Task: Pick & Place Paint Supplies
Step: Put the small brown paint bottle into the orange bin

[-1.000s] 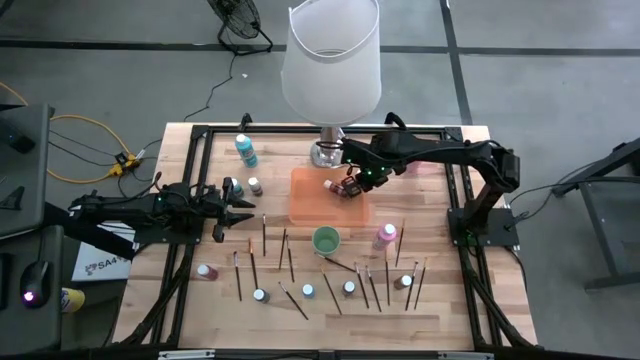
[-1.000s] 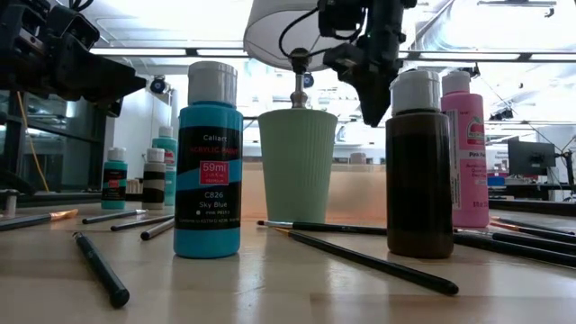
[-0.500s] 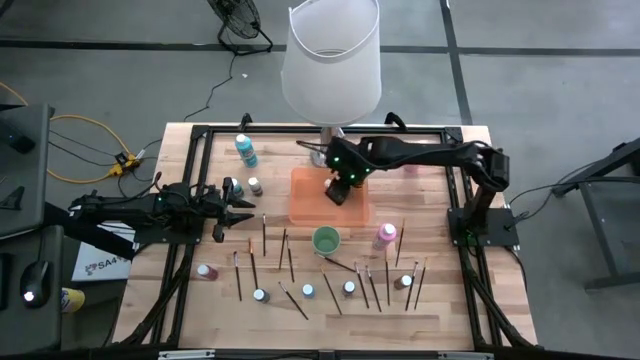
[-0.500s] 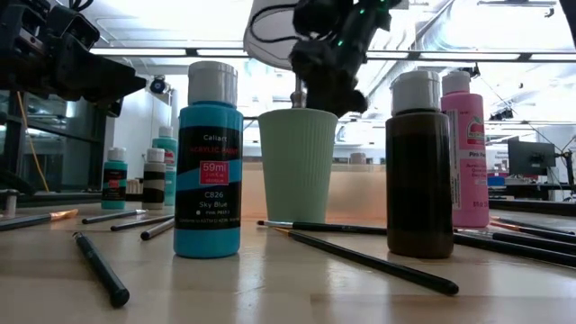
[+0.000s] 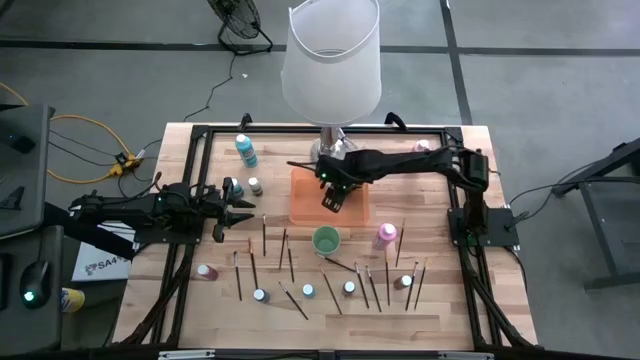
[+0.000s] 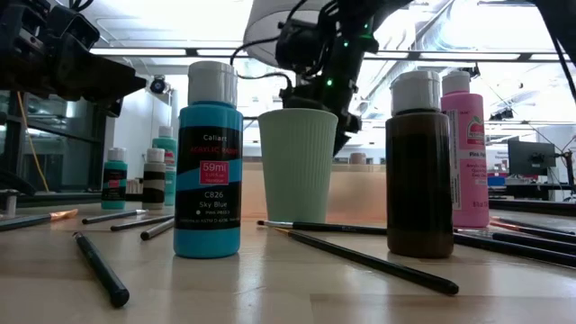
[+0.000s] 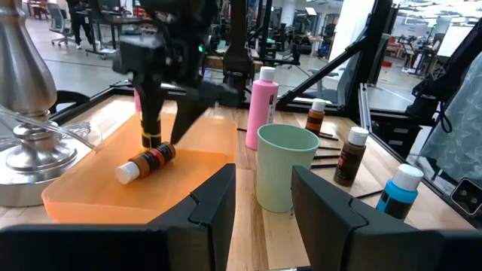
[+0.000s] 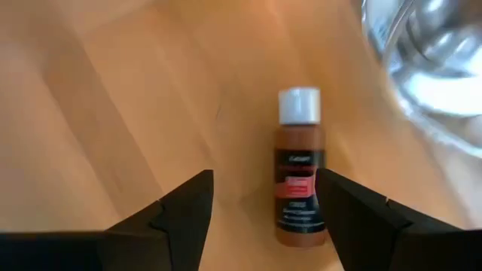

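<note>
Now my right gripper [image 5: 333,198] has moved from the tray's right side toward its middle and opened on the way down: its fingers were nearly shut a second ago and now stand wide, with nothing between them. The brown bottle [image 8: 299,167] lies on its side on the orange tray [image 5: 305,210], just under the open fingers and clear of both; the left wrist view shows it [image 7: 146,162] flat on the tray floor near the lamp base [image 7: 30,143]. So I judge this one placed, but the next job is to go down and grip or adjust it. The bottle is small, with brown paint, a white cap and a dark label band; being round, it might roll a bit. The tray sits near the table's far edge, in front of the lamp. My left gripper [image 5: 244,210] hangs near the table's left edge, fingers partly apart, holding nothing. Many bottles and brushes [image 5: 253,270] remain toward the near edge, around the green cup [image 5: 325,240].
</note>
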### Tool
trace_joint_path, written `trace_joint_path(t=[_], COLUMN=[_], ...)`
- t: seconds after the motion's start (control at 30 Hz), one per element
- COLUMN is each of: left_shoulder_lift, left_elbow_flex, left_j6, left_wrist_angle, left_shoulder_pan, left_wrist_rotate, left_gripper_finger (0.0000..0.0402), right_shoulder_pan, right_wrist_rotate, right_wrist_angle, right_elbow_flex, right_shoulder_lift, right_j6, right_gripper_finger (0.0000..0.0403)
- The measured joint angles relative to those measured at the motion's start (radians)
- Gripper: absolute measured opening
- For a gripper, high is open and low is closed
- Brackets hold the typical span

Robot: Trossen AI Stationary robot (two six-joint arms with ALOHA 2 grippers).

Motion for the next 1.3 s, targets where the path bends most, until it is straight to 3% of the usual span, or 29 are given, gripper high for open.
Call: trace_joint_path(t=[0.53, 0.67, 1.07, 1.3], left_shoulder_lift=[0.0, 0.0, 0.0, 0.0], left_elbow_flex=[0.0, 0.0, 0.0, 0.0], left_j6=[0.0, 0.0, 0.0, 0.0], left_wrist_angle=[0.0, 0.0, 0.0, 0.0], left_shoulder_pan=[0.0, 0.0, 0.0, 0.0], left_wrist_rotate=[0.0, 0.0, 0.0, 0.0], left_gripper_finger=[0.0126, 0.0126, 0.0126, 0.0126], right_shoulder_pan=[-0.027, -0.023, 0.004, 0.002], right_wrist_rotate=[0.06, 0.029, 0.13, 0.128], right_wrist_angle=[-0.007, -0.011, -0.036, -0.021], right_elbow_flex=[0.002, 0.002, 0.0, 0.0], right_shoulder_lift=[0.068, 0.068, 0.075, 0.087], right_j6=[0.035, -0.038, -0.209, -0.304], right_gripper_finger=[0.0227, 0.0227, 0.0227, 0.0227])
